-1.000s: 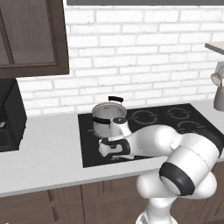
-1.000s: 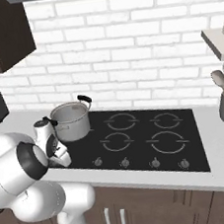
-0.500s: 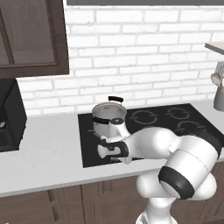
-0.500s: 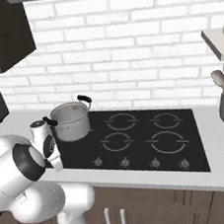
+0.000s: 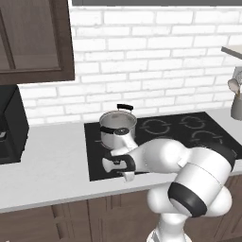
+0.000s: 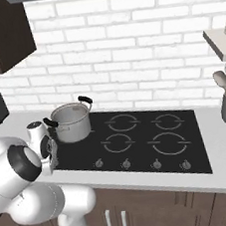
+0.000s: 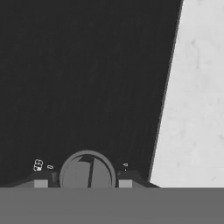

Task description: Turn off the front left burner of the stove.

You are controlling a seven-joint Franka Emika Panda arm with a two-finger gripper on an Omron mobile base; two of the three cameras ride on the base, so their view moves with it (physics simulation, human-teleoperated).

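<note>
Flanking a round silver knob (image 7: 87,170), dark fingers (image 7: 40,182) over glossy black stove (image 7: 87,78).

A steel pot (image 6: 72,121) is sitting at the stove's (image 6: 138,142) back left corner; the arm (image 6: 26,166) is covering the front left corner.

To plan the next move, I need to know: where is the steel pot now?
The steel pot stands on the stove's back left zone in the right base view, just beyond the gripper.
</note>
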